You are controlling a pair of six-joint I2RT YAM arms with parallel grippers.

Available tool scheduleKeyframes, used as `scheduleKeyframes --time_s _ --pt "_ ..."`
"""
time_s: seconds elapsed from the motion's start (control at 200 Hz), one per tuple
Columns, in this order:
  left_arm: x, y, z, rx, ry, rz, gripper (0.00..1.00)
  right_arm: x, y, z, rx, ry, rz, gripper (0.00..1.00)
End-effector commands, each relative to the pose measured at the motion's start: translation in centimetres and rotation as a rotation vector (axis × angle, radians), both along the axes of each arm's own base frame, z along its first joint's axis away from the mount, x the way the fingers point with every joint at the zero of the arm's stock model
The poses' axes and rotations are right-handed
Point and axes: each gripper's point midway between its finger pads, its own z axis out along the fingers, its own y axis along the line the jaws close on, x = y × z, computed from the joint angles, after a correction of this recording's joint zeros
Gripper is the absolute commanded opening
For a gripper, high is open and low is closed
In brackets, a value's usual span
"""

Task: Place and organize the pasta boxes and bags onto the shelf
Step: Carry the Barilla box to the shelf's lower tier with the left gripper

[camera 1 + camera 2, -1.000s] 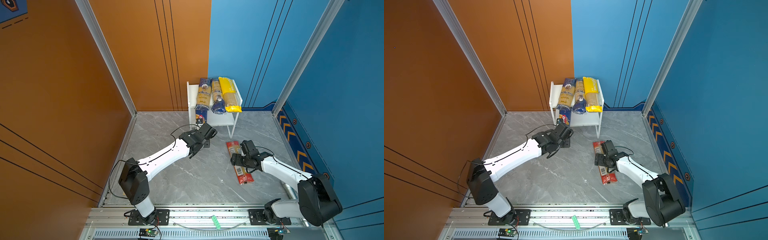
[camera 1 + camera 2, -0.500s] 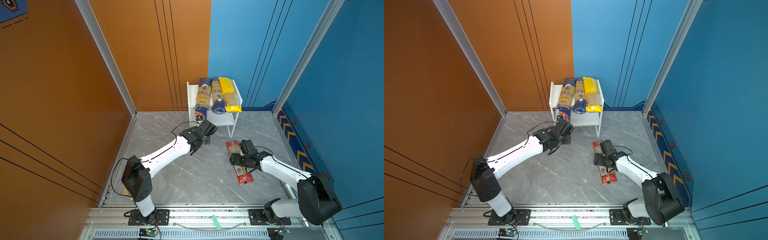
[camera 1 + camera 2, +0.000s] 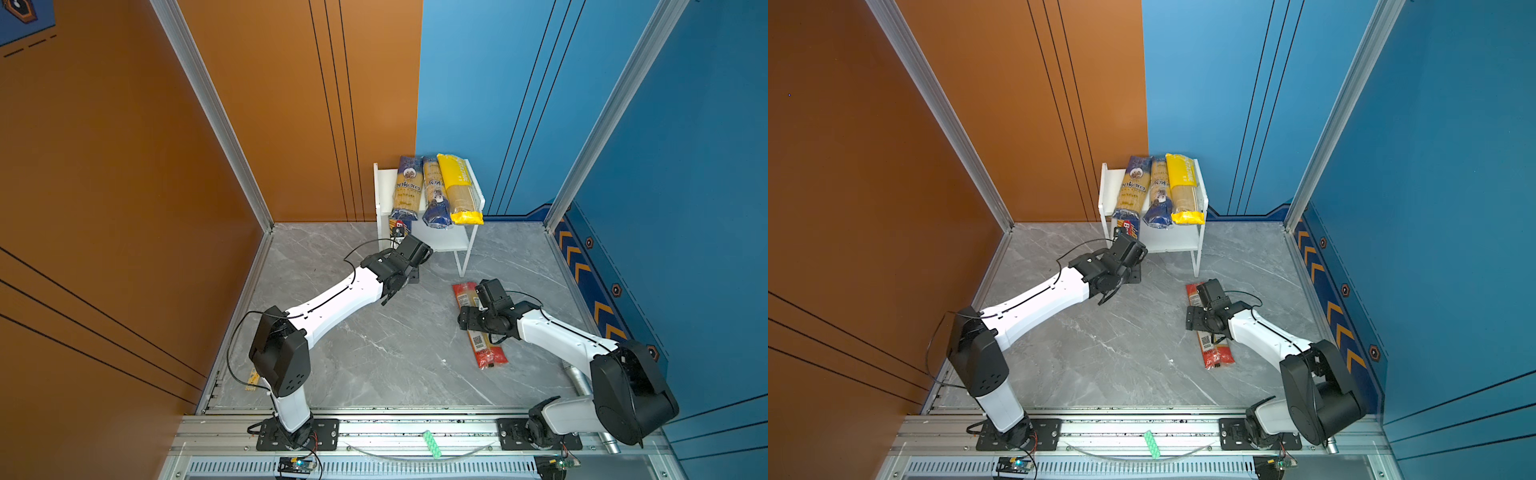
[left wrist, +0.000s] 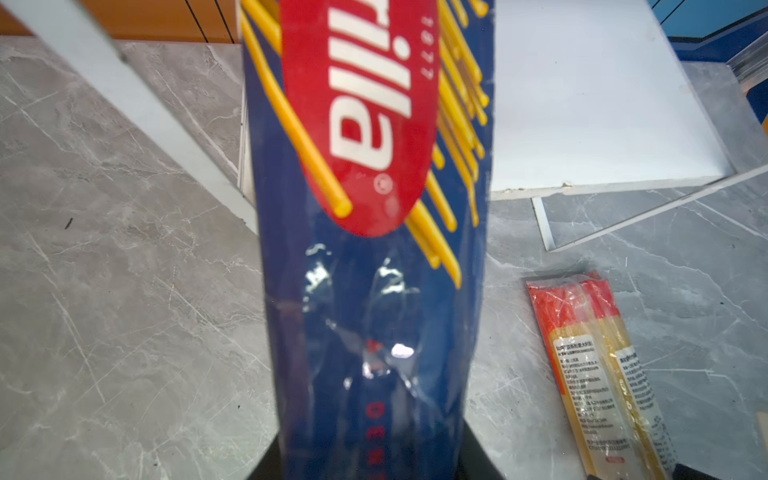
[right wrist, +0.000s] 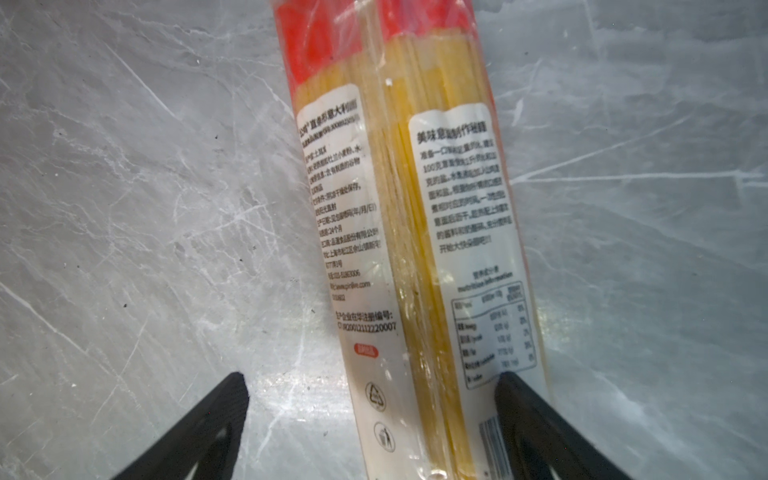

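On the shelf's [image 3: 381, 195] top board lie two navy-and-yellow ankara packs [image 3: 407, 187] [image 3: 434, 195] and a bright yellow pack [image 3: 459, 187]. My left gripper [image 3: 405, 244] [image 4: 374, 457] is shut on the near end of the dark blue Barilla pack [image 4: 365, 291] [image 3: 1129, 228]. That pack points into the left side of the lower board [image 4: 582, 104]. The clear pack with red ends [image 3: 482, 349] [image 5: 415, 228] lies flat on the floor. My right gripper [image 3: 478, 322] [image 5: 374, 390] hovers open over its middle. One finger overlaps the pack's edge and the other stands over bare floor.
The shelf stands against the back wall at the corner of the orange and blue panels. Its thin front leg [image 3: 463, 266] is close to the far red end of the floor pack. Grey marble floor [image 3: 395, 353] lies between the arms.
My left arm has pushed forward toward the shelf, carrying the Barilla pack deeper under the top board. The right gripper has stayed over the clear pack.
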Motion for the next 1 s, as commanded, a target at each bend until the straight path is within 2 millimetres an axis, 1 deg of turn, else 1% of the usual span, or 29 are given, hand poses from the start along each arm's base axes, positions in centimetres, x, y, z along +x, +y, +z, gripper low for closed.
scheduleKeyframes --time_s 0.0,0.235,0.381,0.456,0.556,0.896,0.996 --pt "3.2 -0.1 6.3 -0.085 -0.214 0.068 0.0 -0.1 0.2 0.2 -0.014 0.016 0.004 0.91" --pt "4.4 0.0 6.1 -0.093 -0.215 0.086 0.0 -0.1 0.4 0.4 -0.019 0.016 0.009 0.91" --pt "5.0 0.4 5.8 -0.091 -0.215 0.104 0.0 -0.3 0.5 0.9 -0.032 0.005 0.014 0.91" --pt "5.3 0.6 5.5 -0.086 -0.212 0.11 0.0 -0.5 0.4 0.9 -0.035 0.004 0.012 0.91" --pt "5.7 0.8 5.6 -0.085 -0.215 0.113 0.0 -0.6 0.4 0.9 -0.037 0.006 0.01 0.91" --pt "6.7 0.4 5.3 -0.075 -0.209 0.094 0.0 -0.8 0.9 1.4 -0.048 -0.005 0.021 0.91" --pt "6.9 0.7 5.3 -0.079 -0.208 0.1 0.0 -0.9 1.0 1.5 -0.051 -0.004 0.024 0.91"
